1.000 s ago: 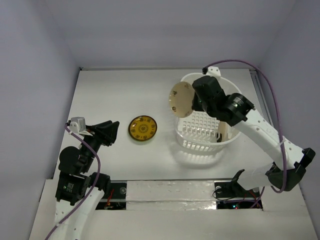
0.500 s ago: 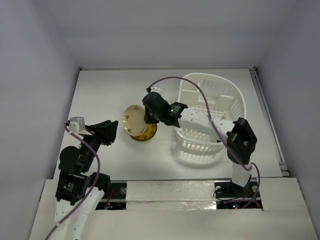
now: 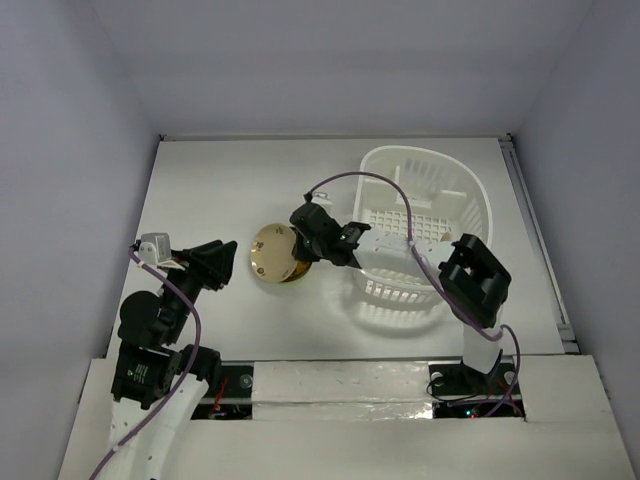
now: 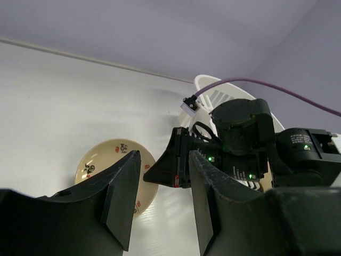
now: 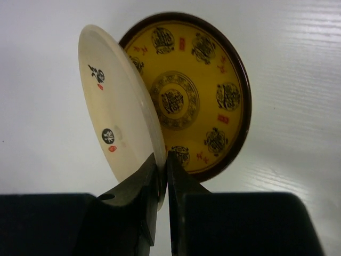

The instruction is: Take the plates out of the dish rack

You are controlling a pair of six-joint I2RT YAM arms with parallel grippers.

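Plate (image 5: 114, 101) | cream, dark motifs, tilted on edge | yellow dish (image 5: 197, 96) flat

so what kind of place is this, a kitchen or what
Probably a robot test cell, not a kitchen: a plain white table boxed in by blank walls, with a dish rack, a cream plate and a yellow plate as props.

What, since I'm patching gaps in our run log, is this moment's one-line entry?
right pincer: shut on cream plate rim | cream plate: tilted over yellow plate | yellow plate: flat on table | left pincer: open, empty
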